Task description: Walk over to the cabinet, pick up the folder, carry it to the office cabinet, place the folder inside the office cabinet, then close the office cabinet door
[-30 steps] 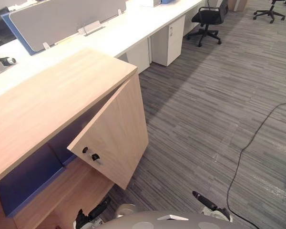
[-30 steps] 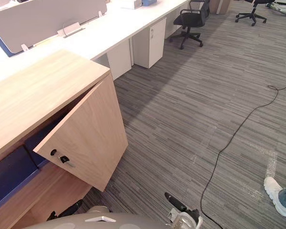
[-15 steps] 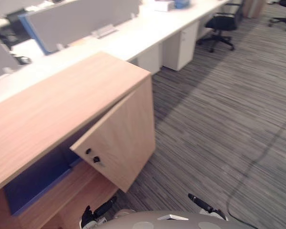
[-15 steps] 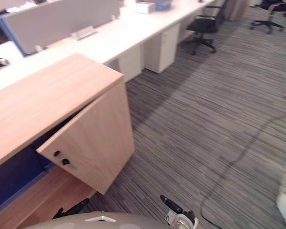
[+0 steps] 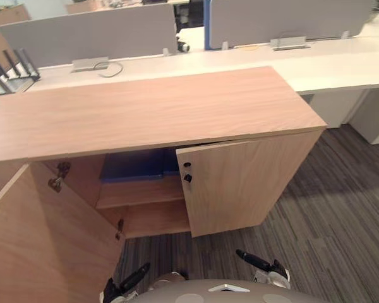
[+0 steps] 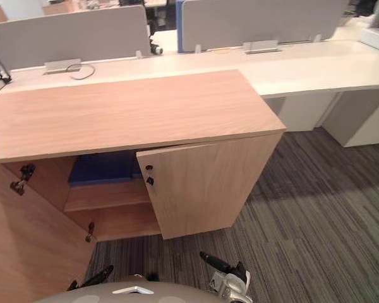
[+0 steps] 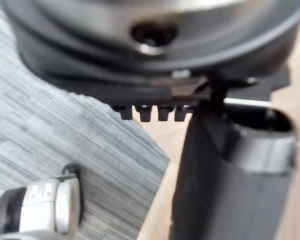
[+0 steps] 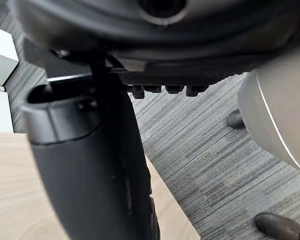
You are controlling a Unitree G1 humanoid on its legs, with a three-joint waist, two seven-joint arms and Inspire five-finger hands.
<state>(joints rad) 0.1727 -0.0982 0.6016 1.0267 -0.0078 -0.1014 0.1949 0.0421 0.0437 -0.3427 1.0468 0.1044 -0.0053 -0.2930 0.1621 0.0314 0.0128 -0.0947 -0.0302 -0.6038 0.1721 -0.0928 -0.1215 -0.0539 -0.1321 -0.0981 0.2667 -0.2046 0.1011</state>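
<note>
Both low and empty: left robot hand (image 5: 134, 279) and right robot hand (image 5: 252, 259), fingers loosely straight above the carpet floor (image 5: 341, 208). Ahead of the right one, right door (image 5: 240, 183) ajar, key (image 5: 187, 178) in lock. Ahead of the left, left door (image 5: 38, 246) swung wide. Further in, between them, blue folder (image 5: 134, 165) lying on the upper shelf (image 5: 142, 192) inside the office cabinet (image 5: 145, 113).

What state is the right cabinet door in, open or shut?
Ajar: the door angles out from the cabinet, with the blue folder visible inside.
</note>
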